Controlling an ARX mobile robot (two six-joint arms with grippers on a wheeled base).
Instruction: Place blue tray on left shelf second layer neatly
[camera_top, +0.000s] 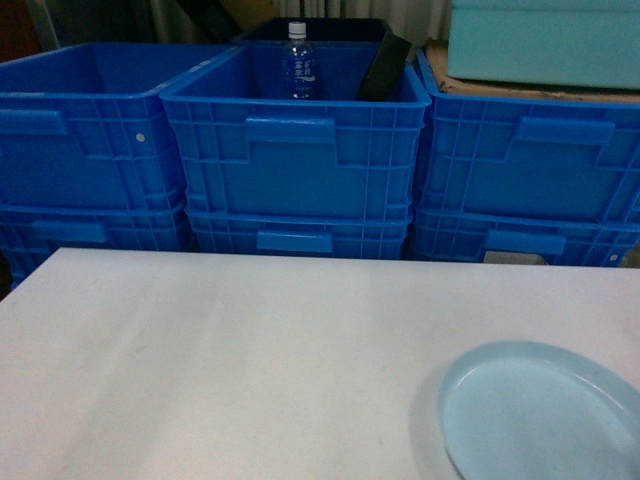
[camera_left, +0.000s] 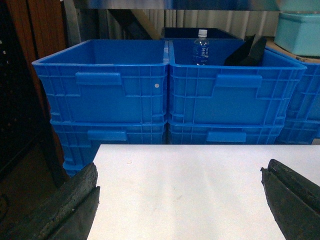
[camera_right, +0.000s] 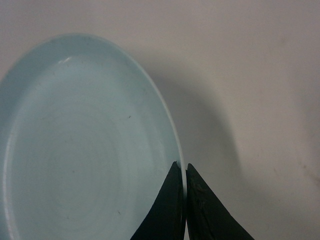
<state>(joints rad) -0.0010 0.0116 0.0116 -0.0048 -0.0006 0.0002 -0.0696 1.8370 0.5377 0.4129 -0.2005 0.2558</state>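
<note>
We see the blue tray (camera_top: 545, 415) resting on the white desk (camera_top: 220, 360) at its near right. Our right hand (camera_right: 185, 167) pinches the tray's right rim; our left hand (camera_left: 180, 192) hangs spread wide, empty.

No text can be read — the bottle (camera_top: 299, 62) standing in the middle blue crate (camera_top: 296, 140) carries a label, its print too blurred.

My left gripper (camera_left: 180, 205) is showing two thick, rough, matte-black fingers (camera_left: 75, 210); my right gripper (camera_right: 185, 172) is showing two dark, smooth, pointed tips.
</note>
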